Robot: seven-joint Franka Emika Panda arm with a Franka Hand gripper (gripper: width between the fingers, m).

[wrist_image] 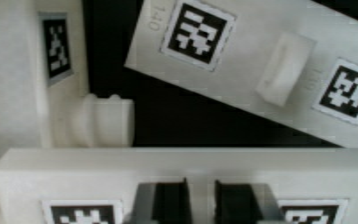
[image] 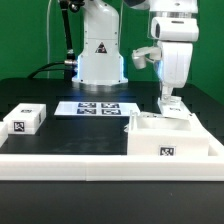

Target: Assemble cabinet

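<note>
Running along the near edge of the dark surface (image: pixel 80 132), a low white rail (image: pixel 70 165) is crossing the scene. Just behind it on the right, the cabinet's box body (image: pixel 165 140) is sitting with a tag facing near. A small tagged block (image: pixel 25 120) is lying well apart at the left. The hand (image: pixel 172 103) is hanging at the body's far edge, fingers almost together; they are pinching the edge of a white piece. Farther back, the marker board (image: pixel 98 107) is lying flat before the robot base (image: pixel 100 55).
</note>
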